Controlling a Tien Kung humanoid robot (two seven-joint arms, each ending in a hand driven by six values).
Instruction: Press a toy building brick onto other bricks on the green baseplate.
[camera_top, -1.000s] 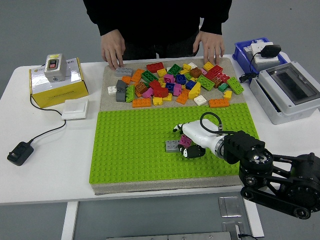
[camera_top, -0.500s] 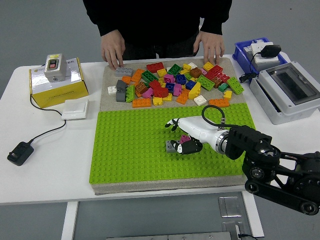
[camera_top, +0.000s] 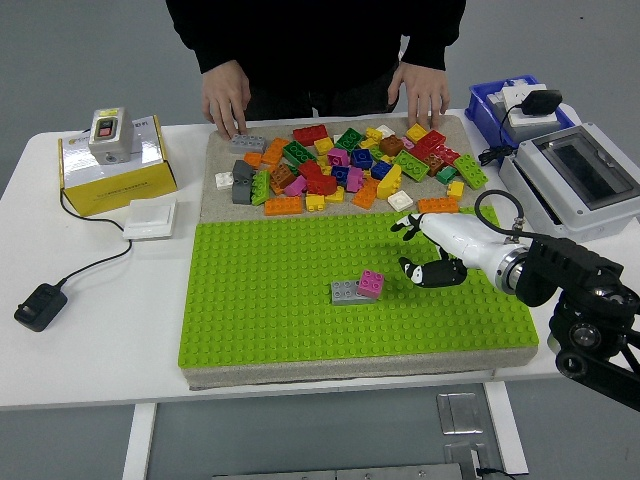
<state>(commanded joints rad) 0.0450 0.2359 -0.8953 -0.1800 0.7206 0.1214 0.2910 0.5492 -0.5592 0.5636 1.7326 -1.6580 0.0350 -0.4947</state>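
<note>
Right hand (camera_top: 428, 252): over green baseplate (camera_top: 260, 300), fingers loosely spread, holding nothing.
Pink brick (camera_top: 371, 283): left of hand, apart, resting askew on grey brick (camera_top: 346, 292).
Loose brick pile (camera_top: 345, 165): beyond hand.

Yellow box (camera_top: 117, 170) with switch (camera_top: 109, 134), black adapter (camera_top: 40, 306), grey enclosure (camera_top: 585, 183), perhaps a charger in blue bin (camera_top: 497, 100).

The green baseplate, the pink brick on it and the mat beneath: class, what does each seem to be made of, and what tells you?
Green baseplate: likely rigid moulded plastic, given its regular stud grid. Pink brick: smooth plastic, uniform colour, crisp edges. Mat: probably felt or foam, matte grey-beige and soft-looking.
</note>
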